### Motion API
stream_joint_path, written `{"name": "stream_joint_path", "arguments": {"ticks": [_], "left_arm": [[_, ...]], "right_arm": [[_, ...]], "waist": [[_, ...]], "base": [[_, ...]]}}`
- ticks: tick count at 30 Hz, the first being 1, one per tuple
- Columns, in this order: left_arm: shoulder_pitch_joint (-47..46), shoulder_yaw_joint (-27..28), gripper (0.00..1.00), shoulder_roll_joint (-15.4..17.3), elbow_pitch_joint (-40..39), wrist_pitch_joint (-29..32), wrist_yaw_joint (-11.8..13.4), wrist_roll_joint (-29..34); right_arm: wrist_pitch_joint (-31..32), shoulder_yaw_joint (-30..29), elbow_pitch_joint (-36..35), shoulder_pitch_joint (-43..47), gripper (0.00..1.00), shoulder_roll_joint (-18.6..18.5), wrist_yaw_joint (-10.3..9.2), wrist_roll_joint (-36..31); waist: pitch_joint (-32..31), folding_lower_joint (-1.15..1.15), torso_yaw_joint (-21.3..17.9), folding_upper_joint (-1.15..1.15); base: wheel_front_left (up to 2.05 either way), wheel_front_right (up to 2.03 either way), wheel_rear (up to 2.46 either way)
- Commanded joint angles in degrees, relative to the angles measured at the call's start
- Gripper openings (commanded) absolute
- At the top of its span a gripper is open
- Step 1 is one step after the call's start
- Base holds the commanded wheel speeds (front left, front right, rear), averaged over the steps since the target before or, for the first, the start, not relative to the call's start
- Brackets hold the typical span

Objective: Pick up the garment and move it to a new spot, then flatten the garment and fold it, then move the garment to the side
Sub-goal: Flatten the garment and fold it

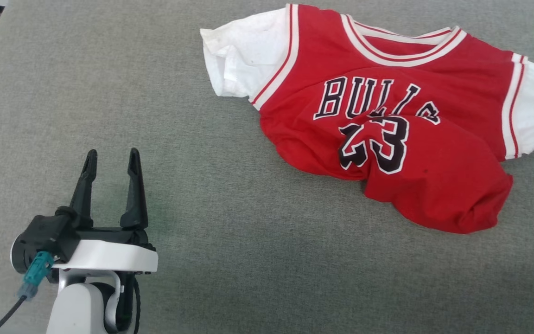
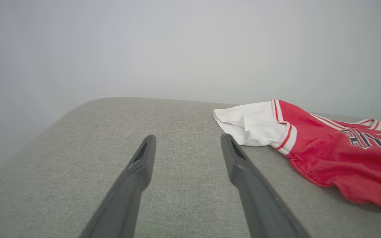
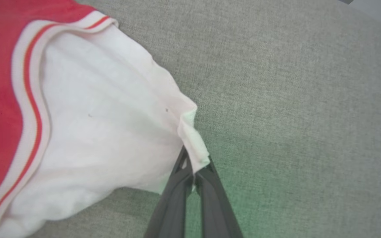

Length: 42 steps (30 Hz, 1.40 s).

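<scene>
- Left hand: long dark fingers spread, empty, low over the grey upholstered surface, well apart from the shirt.
- Red jersey shirt with white short sleeves and black "23": lies rumpled, far right.
- Right hand: pressed together, pinching the white sleeve hem. Judged: pick-up step; next comes opening the fingers, letting go of the sleeve.

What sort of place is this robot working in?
Likely an indoor test area, though that's a guess: a broad grey upholstered surface, a plain pale wall behind it, and one red Bulls jersey lying on it.
</scene>
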Motion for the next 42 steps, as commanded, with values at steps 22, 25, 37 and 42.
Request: {"name": "stream_joint_path", "arguments": {"ticks": [22,25,37,42], "left_arm": [[-31.37,-29.36,1.0,37.87,11.22,12.3,-0.22,-17.77],[-37.3,-35.95,1.0,43.39,14.04,18.89,-0.23,-25.19],[-50.89,-51.26,1.0,56.02,25.17,43.44,-0.23,-44.12],[-51.85,-55.63,1.0,57.2,25.54,47.9,-0.24,-47.58]], "right_arm": [[-40.72,-15.68,-21.84,19.15,1.0,22.0,-0.2,-15.01],[-42.23,-17.64,-25.49,23.08,1.0,26.94,-0.16,-16.6],[-42.33,-18.36,-31.86,29.48,1.0,35.22,-0.16,-19.28],[-41.9,-17.87,-33.89,30.34,1.0,35.91,-0.16,-20.25]], "waist": [[3.92,0.0,-20.49,0.0],[5.2,0.0,-24.06,0.0],[7.77,0.0,-33.28,0.0],[7.56,0.0,-33.17,0.0]], "base": [[0.0,0.0,0.0],[0.0,0.0,0.0],[0.0,0.0,0.0],[0.0,0.0,0.0]]}}
